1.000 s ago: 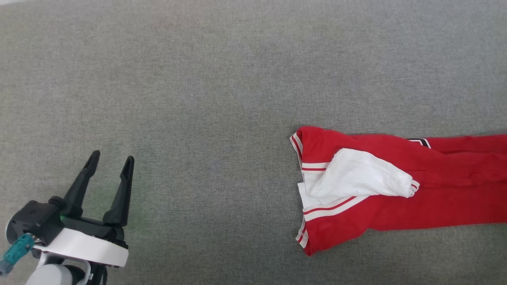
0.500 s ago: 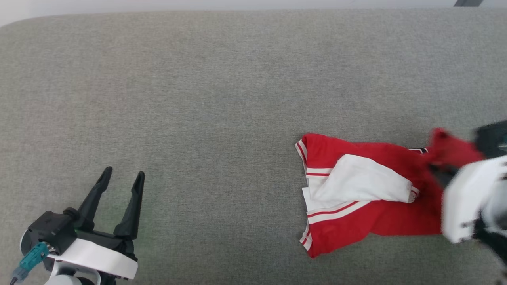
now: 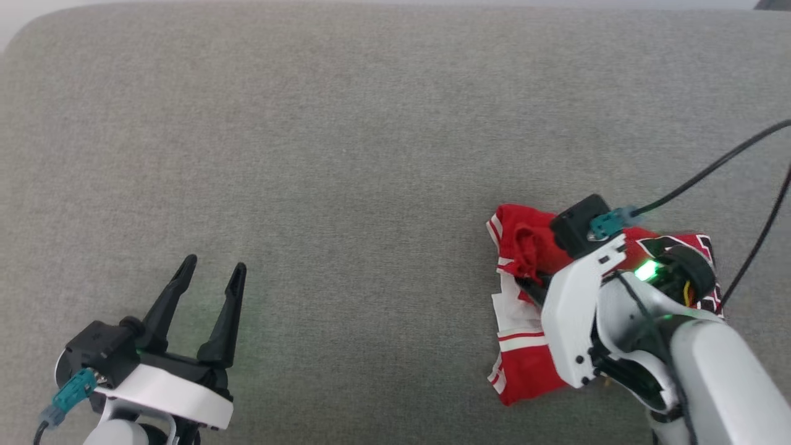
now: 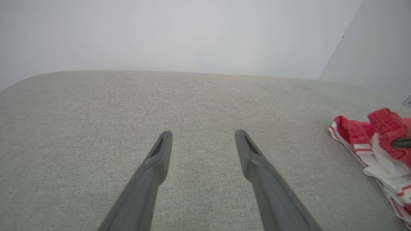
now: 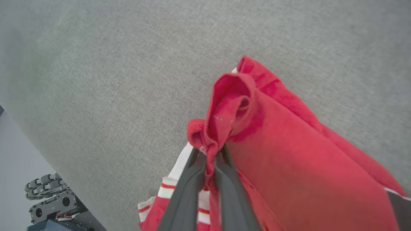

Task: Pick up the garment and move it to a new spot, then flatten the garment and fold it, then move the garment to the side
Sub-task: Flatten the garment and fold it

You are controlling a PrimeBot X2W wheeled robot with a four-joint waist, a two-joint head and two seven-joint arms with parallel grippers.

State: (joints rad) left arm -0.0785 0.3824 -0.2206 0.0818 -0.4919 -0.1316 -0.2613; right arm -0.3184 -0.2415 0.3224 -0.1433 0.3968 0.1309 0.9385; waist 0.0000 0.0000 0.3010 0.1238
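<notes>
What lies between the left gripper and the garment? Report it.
Bare grey upholstery, seen in the head view: nothing lies between the open left gripper and the garment.

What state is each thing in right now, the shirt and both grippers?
left gripper, fingers spread open, holding nothing, well apart from the shirt.
right gripper, fingers shut on a red fold of the red jersey T-shirt.
red jersey T-shirt, partly folded, lying on the grey padded surface with one fold pulled up.
</notes>
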